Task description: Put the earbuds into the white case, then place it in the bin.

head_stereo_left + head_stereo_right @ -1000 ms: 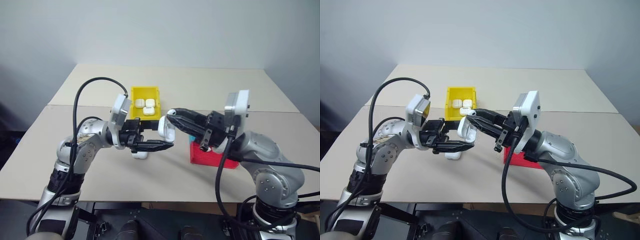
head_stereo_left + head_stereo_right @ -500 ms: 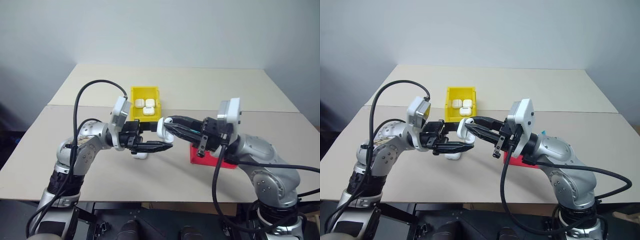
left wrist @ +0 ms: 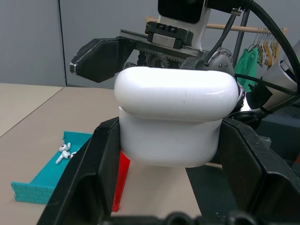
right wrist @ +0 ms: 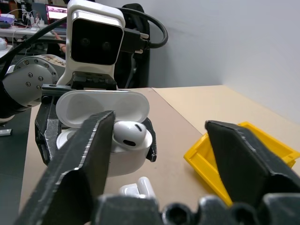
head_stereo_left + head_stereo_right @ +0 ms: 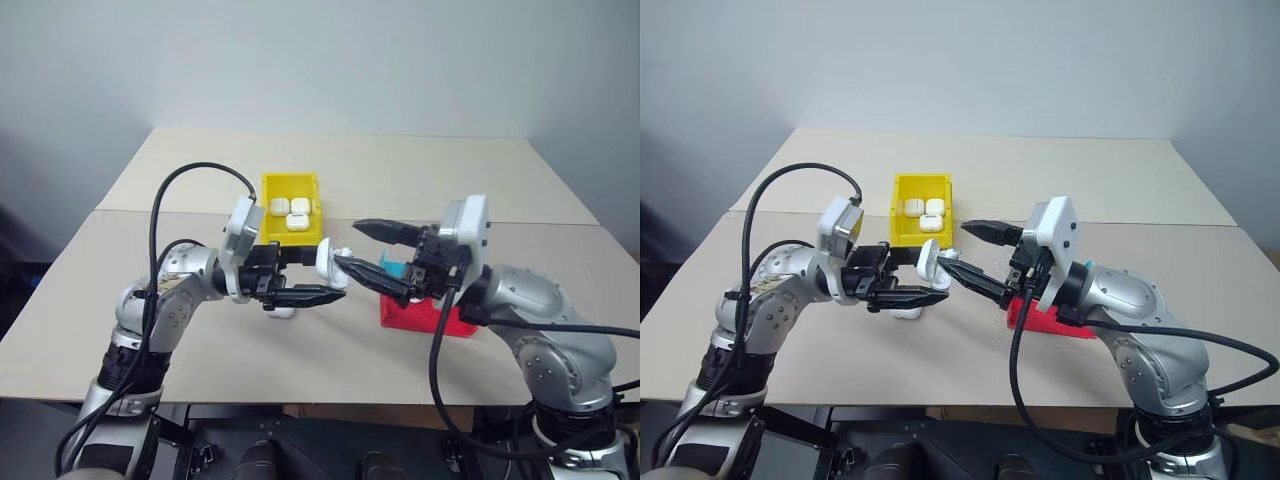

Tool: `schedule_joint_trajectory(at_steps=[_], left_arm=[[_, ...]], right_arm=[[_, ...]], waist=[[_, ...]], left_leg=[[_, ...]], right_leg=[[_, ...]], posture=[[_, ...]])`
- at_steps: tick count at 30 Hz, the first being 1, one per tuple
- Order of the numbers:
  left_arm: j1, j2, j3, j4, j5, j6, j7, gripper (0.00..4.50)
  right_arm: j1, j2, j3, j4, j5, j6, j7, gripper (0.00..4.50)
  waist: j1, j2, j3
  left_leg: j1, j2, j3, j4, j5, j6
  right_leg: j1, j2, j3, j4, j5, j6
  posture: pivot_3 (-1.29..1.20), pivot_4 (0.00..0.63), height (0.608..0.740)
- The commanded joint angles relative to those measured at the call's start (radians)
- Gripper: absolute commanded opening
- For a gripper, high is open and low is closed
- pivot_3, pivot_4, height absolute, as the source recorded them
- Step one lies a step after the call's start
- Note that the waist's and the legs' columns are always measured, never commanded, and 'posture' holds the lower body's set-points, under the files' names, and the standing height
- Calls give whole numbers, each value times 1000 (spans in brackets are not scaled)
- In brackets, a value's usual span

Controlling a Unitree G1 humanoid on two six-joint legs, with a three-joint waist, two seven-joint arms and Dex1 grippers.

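Observation:
My left gripper (image 5: 325,277) is shut on the white case (image 5: 329,262), holding it level above the table's middle. The case's lid (image 4: 101,104) stands open and one earbud (image 4: 127,133) sits in the body. My right gripper (image 5: 347,243) is open just right of the case, one finger above it and one at its side, with nothing between them. The yellow bin (image 5: 290,180) stands behind with three white cases (image 5: 290,213) inside. More earbuds (image 3: 65,151) lie in the teal tray (image 3: 44,174).
A red tray (image 5: 425,317) sits on the table under my right forearm, with the teal tray (image 5: 394,268) just behind it. Another white case (image 5: 281,310) lies on the table below my left gripper. The table stretches bare to the far edge.
My right gripper has opened wide at the case; a second ago its fingers were closed at the case's mouth. The left gripper kept still with the case.

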Motion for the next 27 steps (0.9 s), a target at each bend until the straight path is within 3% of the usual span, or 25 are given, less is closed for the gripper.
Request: schedule_joint_trajectory(at_steps=[1, 11, 18, 20, 23, 27], left_arm=[[-20, -13, 39, -27, -20, -39, -1, 2807], [-10, -11, 42, -28, -14, -40, -1, 2807], [2, 6, 63, -10, 0, -54, 5, 2807], [10, 2, 64, -20, 1, -57, 11, 2807], [24, -14, 65, -37, -2, -65, 28, 2807], [43, -39, 60, -62, -5, -77, 52, 2807]], right_arm=[[-6, -7, 15, -5, 22, 1, 11, 3637], [-12, -45, -75, 6, 122, 29, 4, 3637], [-119, -224, -142, 141, 150, 61, 110, 3637], [-171, -317, -83, 212, 71, 56, 178, 3637], [-268, -463, 127, 356, -179, 5, 274, 3637], [-431, -486, 404, 621, -515, -143, 370, 3637]], waist=[[0, 0, 0], [0, 0, 0], [0, 0, 0], [0, 0, 0], [-3, 0, 0], [-11, 0, 0]], left_leg=[[0, 0, 0, 0, 0, 0], [0, 0, 0, 0, 0, 0], [0, 0, 0, 0, 0, 0], [0, 0, 0, 0, 0, 0], [0, 0, 1, 0, 0, 0], [0, 0, 1, 1, 0, 0]], right_leg=[[0, 0, 0, 0, 0, 0], [0, 0, 0, 0, 0, 0], [0, 0, 0, 0, 0, 0], [0, 0, 0, 0, 0, 0], [0, 0, 0, -1, 0, 0], [-1, 0, 1, 0, 0, 0]], posture=[[0, 150, 740], [0, 150, 740], [0, 150, 740], [0, 150, 740], [0, 150, 740], [0, 150, 740]])
